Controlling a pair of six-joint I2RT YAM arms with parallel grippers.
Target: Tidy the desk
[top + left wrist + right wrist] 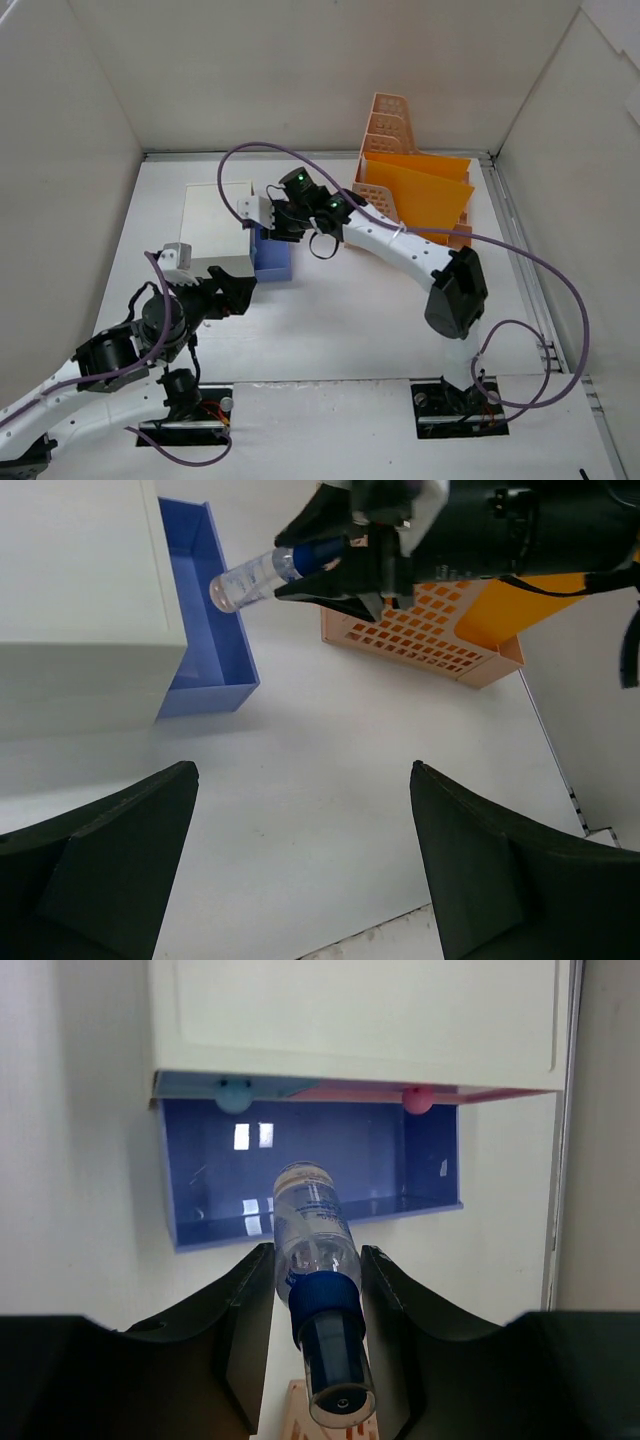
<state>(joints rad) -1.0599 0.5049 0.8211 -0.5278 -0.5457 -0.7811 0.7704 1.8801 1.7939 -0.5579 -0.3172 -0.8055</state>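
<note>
The right fingers (pixel 385 1300) pinch a clear cylindrical plastic bottle (pixel 312 1230) near its blue cap, over the glossy blue drawer (pixel 220 1170). The left fingers (pixel 110 870) are spread and empty. The matte white counter (pixel 340 320) lies beneath everything. The drawer's rear is hidden under the white boxy unit (pixel 350 1010).

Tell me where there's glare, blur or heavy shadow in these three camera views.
Right wrist: two bright glare patches on the blue drawer inner wall, highlights on the clear bottle, and the right gripper is very dark. Left wrist: the near face of the white drawer unit looks soft, and the left gripper is dark and soft-edged. Top external: even light, faint shadows on the desk, no strong glare.
</note>
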